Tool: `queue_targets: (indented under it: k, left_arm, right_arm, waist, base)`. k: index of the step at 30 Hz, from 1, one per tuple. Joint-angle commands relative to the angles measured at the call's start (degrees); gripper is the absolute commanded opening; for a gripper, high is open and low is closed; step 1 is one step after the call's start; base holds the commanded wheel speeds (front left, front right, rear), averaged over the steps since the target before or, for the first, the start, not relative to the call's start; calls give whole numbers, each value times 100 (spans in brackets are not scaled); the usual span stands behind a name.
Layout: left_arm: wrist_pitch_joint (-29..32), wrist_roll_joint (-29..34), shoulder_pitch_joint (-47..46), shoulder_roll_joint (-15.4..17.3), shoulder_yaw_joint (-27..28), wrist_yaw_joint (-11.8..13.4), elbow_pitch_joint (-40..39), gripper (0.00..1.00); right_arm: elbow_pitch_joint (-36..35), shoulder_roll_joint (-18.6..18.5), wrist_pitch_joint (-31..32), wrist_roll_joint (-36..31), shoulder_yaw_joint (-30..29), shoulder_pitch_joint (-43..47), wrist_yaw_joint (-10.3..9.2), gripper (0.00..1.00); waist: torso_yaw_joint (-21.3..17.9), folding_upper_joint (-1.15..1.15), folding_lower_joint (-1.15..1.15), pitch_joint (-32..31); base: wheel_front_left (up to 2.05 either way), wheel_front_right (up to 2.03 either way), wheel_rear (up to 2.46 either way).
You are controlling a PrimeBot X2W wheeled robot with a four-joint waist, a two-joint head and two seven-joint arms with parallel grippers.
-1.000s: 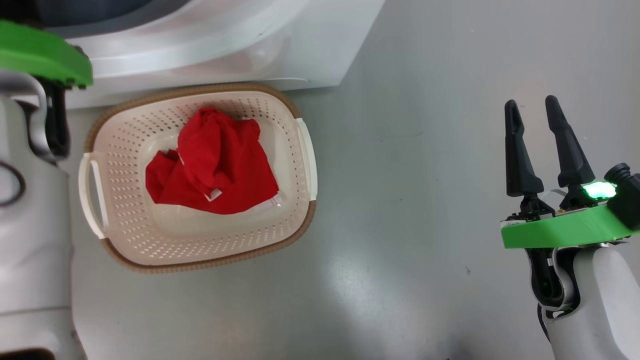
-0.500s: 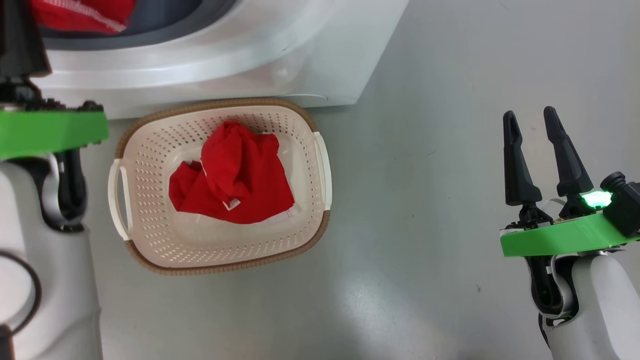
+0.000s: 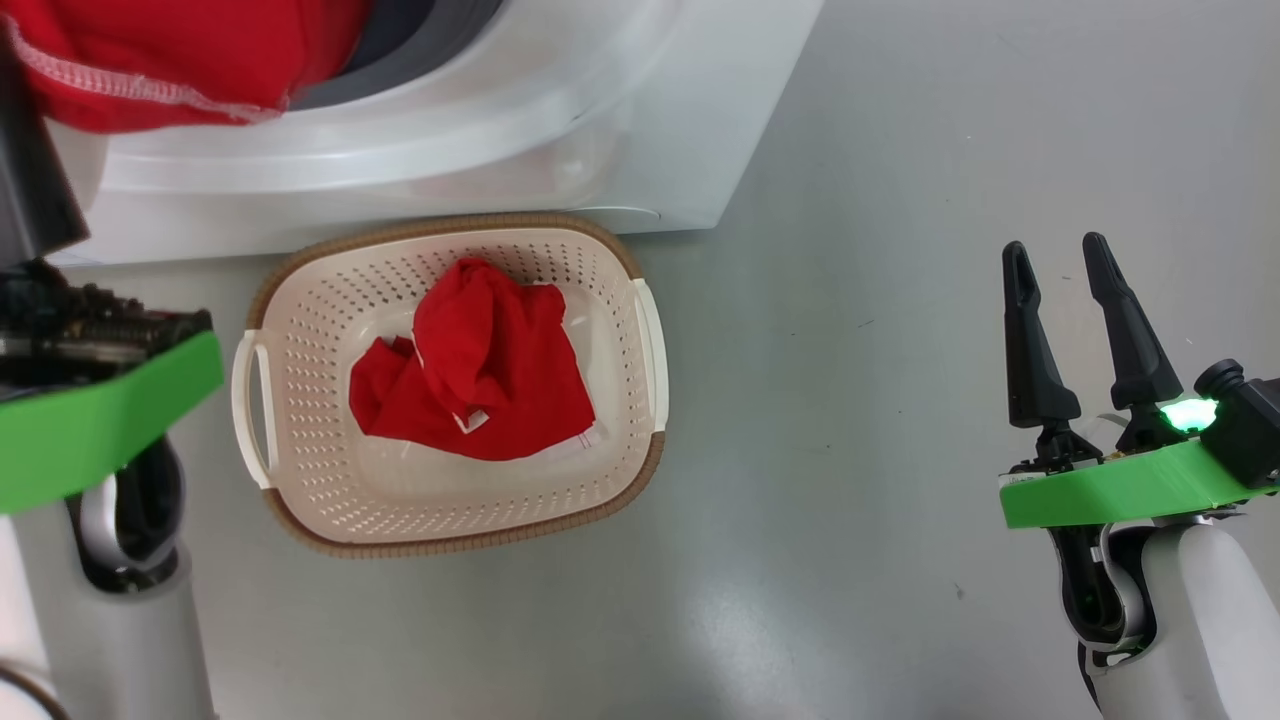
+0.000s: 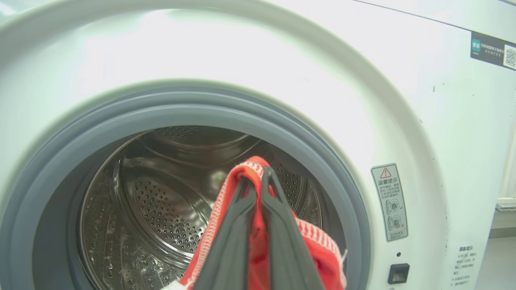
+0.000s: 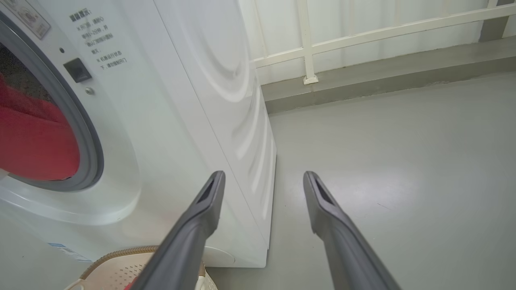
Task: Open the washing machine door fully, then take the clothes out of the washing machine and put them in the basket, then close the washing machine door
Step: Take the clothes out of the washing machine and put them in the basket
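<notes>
A: Near right first. Right gripper (image 3: 1055, 246)?
B: Fingers apart, nothing between them. Over bare grey floor (image 3: 850, 420), well right of the basket.

A: Near left?
B: Left arm's pale forearm (image 3: 110, 640) and green wrist plate (image 3: 90, 430) at the left edge, just beside the basket's left handle in the head view.

A: Basket?
B: Basket (image 3: 310, 420) on the floor, far rim tight to the foot of the washing machine (image 3: 620, 130). Touching or not, can't tell. One red garment (image 3: 480, 380) crumpled in the middle of it, small white tag at its near edge.

A: Left gripper (image 4: 256, 177)?
B: Fingers pressed together, clamped on a second red garment (image 4: 322, 245), white-stitched hem folded over the tips. It's at the machine's mouth, inside the circle of the grey rubber ring (image 4: 330, 161). The fabric drapes across the lower part of the opening.

A: Behind that?
B: Perforated steel drum (image 4: 161, 189), farther in than the held garment.

A: Far right?
B: Warning label (image 4: 389, 201) on the machine front, right of the opening, with a black latch socket (image 4: 398, 273) under it. Past the machine's right side, a pale railing (image 5: 306, 44) along the far wall.
</notes>
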Motion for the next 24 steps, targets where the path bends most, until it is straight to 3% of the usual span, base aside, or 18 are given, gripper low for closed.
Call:
queue_targets:
  k: [1,8,24]
  left_arm:
    - [-20,-25,180,114,113,-36,-290,0]
    - [-20,-13,403,83,42,-37,-977,0]
    - [-20,-163,933,72,-521,28,806,0]
  right_arm:
    - [-139,-27,-36,-50,156,164,37,100]
    - [-138,-29,-36,-55,146,167,37,100]
    - [-222,-4,-36,-33,181,33,37,100]
  waist:
    - [5,0,0,-1]
    - [24,0,0,7]
    - [-49,0,0,397]
  base:
    - [0,0,0]
    - [0,0,0]
    - [0,0,0]
